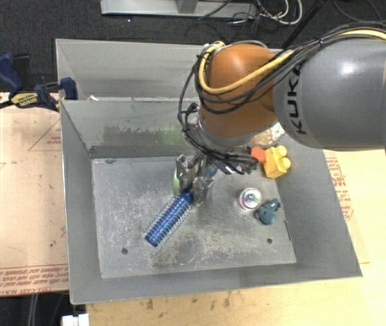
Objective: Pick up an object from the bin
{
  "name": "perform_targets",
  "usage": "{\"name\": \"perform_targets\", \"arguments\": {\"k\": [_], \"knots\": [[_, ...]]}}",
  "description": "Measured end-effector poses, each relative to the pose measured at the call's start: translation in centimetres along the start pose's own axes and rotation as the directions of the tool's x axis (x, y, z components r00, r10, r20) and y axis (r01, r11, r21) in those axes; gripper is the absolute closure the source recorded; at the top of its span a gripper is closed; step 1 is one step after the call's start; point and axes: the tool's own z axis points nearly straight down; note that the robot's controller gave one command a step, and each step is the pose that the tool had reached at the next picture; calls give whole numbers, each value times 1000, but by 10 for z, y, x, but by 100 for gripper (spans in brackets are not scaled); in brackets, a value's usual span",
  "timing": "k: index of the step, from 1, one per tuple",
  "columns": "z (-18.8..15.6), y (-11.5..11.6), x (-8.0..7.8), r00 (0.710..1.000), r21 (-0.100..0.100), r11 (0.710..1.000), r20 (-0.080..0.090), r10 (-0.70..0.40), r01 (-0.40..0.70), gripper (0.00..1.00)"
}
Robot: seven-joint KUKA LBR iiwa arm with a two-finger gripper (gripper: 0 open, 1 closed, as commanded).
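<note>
Orange-capped wrist [237,90] hangs low, gripper [194,182] at the 1 o'clock end of a blue ridged roller [168,221]; how far the claw is open, I cannot tell. Roller looks light, stiff and grippy, so pinch across its middle.

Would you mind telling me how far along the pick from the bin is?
Done: the hand sits low in the bin, at the upper end of the blue bristly roller. In hand: a grasp there, though I cannot tell whether it grips. Left: the lift; the roller lies flat on the bin floor.
</note>
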Motion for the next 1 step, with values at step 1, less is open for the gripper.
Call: {"name": "perform_targets", "arguments": {"k": [1], "knots": [[-85, -12, -6, 1000, 8, 1000, 10, 2, -2, 100]]}}
